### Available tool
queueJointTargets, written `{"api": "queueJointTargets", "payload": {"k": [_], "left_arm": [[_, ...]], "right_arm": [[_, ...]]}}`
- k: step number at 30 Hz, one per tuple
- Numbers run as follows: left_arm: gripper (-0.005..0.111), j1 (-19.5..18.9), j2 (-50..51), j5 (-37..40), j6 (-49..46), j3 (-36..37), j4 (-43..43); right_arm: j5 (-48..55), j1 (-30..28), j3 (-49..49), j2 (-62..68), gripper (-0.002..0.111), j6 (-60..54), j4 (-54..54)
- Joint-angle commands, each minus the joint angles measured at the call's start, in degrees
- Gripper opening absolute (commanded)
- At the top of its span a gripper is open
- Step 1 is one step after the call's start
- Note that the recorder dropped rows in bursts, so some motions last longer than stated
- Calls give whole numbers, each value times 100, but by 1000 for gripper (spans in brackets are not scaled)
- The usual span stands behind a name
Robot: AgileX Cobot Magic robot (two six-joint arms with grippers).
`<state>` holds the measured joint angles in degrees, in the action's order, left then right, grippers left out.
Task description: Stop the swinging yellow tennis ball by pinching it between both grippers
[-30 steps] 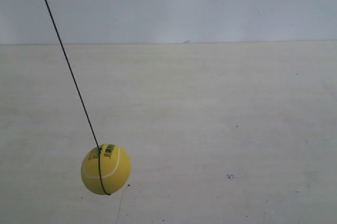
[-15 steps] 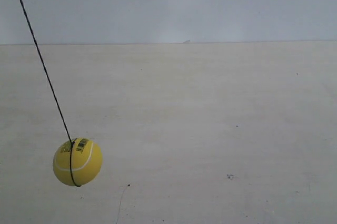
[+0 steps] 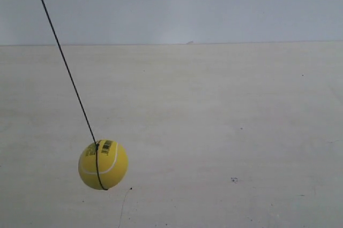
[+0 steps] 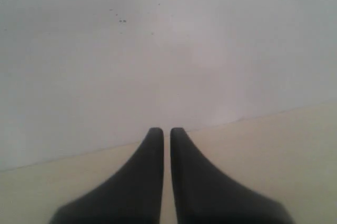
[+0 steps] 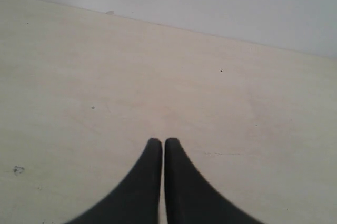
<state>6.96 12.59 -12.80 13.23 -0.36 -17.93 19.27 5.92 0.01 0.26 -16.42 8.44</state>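
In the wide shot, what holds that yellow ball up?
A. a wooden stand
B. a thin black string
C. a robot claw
B: a taut black string slants down from the top edge to the ball, and nothing else touches it.

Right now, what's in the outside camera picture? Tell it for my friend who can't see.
A yellow tennis ball hangs on a thin black string that slants up to the picture's top left. Around it you see a pale table, with a grey wall behind.
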Motion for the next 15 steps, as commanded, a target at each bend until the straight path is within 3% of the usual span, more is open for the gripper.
{"api": "queueJointTargets", "payload": {"k": [1, 6, 9, 15], "left_arm": [[5, 29, -245, 588, -1323, 36, 1468], [5, 17, -1259, 2150, -1568, 36, 1530], [5, -189, -1259, 2909, -1609, 36, 1628], [5, -592, -1259, 3149, -1632, 36, 1793]], "right_arm": [[-9, -10, -1, -26, 0, -12, -31], [-9, -10, -1, -26, 0, -12, -31], [-9, -10, -1, -26, 0, -15, -20], [-21, -10, -1, -26, 0, -15, -7]]}}
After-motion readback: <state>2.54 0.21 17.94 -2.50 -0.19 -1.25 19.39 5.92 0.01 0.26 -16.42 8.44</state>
